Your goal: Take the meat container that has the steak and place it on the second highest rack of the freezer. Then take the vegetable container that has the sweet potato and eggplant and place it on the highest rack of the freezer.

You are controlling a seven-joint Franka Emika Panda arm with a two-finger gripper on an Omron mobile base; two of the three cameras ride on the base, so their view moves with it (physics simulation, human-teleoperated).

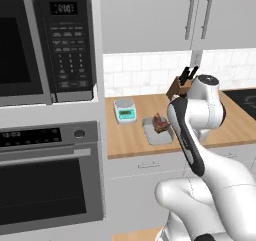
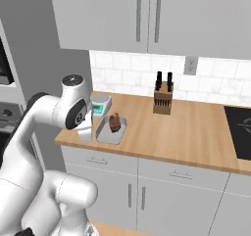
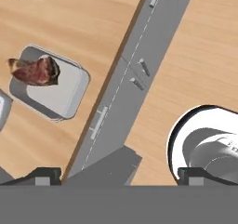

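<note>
Wooden tabletop (image 1: 135, 135) spans the middle right of the left base view and the centre of the right base view, with grey cabinet fronts (image 2: 147, 181) below it. Black-fronted oven (image 1: 50, 180) fills the lower left of the left base view, microwave (image 1: 45, 40) the upper left. Grey meat container (image 3: 60, 95) lies flat on the tabletop near its front edge, at left centre of the hand view. The steak (image 3: 35, 70) sits inside it, toward one end of the tray. Small scale (image 1: 124, 110) stands just beside the container. Knife block (image 2: 163, 100) stands further back near the tiled wall. Pincer (image 3: 118, 175) at the bottom of the hand view: fingertips spread wide, released, nothing between them, apart from the container.
</note>
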